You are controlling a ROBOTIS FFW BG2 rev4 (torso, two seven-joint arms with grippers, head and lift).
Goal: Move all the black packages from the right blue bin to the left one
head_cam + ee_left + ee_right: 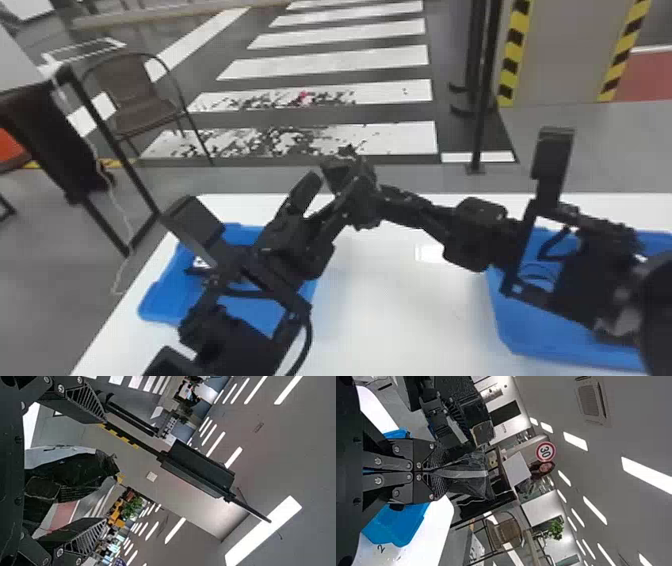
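Right tool has its fingers closed on one end of the black package, and your left tool stands open, its two fingers spread with the package between them. You seem to have a handover under way: the left bin sits low by the left tool, under that arm, while the right bin is under the right arm, so passing the load across probably saves the right arm the long reach. That end grip likely makes sense too, since it leaves the rest free for your left tool to take.

As for its lie, the package points straight out from the right tool, its long axis roughly in line with those fingers and its body widening past the tips. Held up between the tools, it is well clear of the tabletop. You can't tell whether it touches either left finger.

Your next move, I'd judge, is to close the left tool on the package before you loosen the right. The wrap looks creased and slack, so a shallow pinch might catch only film and let it slip; watch the tools for a knock, too.
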